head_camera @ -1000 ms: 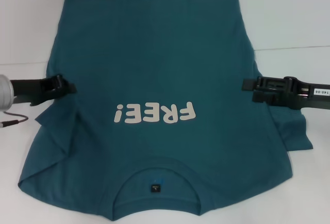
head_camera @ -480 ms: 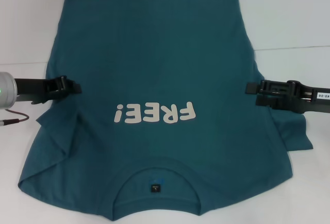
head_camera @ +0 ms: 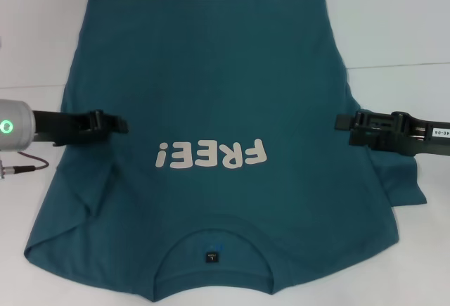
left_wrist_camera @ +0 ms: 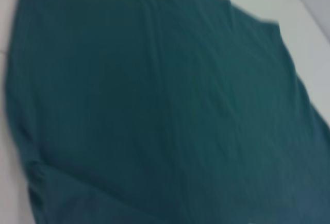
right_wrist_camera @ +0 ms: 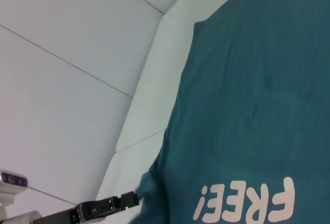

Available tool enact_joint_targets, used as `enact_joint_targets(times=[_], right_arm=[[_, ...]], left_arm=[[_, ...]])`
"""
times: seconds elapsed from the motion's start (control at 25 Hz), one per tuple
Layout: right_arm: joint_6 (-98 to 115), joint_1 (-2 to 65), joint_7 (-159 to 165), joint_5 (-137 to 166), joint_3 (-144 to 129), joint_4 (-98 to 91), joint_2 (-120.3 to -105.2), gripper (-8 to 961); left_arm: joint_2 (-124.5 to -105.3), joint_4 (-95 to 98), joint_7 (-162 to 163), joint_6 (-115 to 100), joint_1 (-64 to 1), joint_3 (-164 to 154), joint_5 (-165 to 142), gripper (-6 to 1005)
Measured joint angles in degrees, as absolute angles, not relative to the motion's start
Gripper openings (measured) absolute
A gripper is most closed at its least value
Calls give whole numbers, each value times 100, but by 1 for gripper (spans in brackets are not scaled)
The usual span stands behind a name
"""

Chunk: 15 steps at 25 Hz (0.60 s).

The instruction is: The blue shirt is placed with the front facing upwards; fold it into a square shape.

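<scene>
Shirt [head_camera: 218, 109] is soft, light, limp cotton; probably sags and creases when lifted, so pinch side hems/shoulder seams w/ both end effectors. Teal-blue, cream "FREE!" lettering, collar nearest robot, flat on white tabletop [head_camera: 401, 17]. Left end effector [head_camera: 121, 124] over left edge, right end effector [head_camera: 342, 121] at right edge; can't tell whether either is open.

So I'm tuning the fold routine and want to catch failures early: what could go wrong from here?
The left gripper is over the blue shirt while the right gripper sits at its edge, so an uneven pull might skew the fold. The left sleeve is already folded over on top, which could bunch up and spoil a square shape. The collar lies at the near table edge, so dragging may slide it off.
</scene>
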State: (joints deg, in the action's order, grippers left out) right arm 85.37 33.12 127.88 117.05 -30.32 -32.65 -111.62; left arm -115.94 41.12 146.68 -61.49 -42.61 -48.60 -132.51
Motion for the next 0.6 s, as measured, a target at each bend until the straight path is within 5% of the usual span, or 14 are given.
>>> enact_joint_targets(times=[0.6], right_arm=[[8533, 3307, 12771, 11691, -3032, -3270, -11153, 776]], left_arm=[[-11544, 4220, 14909, -6347, -4204, -4409, -13275, 451]])
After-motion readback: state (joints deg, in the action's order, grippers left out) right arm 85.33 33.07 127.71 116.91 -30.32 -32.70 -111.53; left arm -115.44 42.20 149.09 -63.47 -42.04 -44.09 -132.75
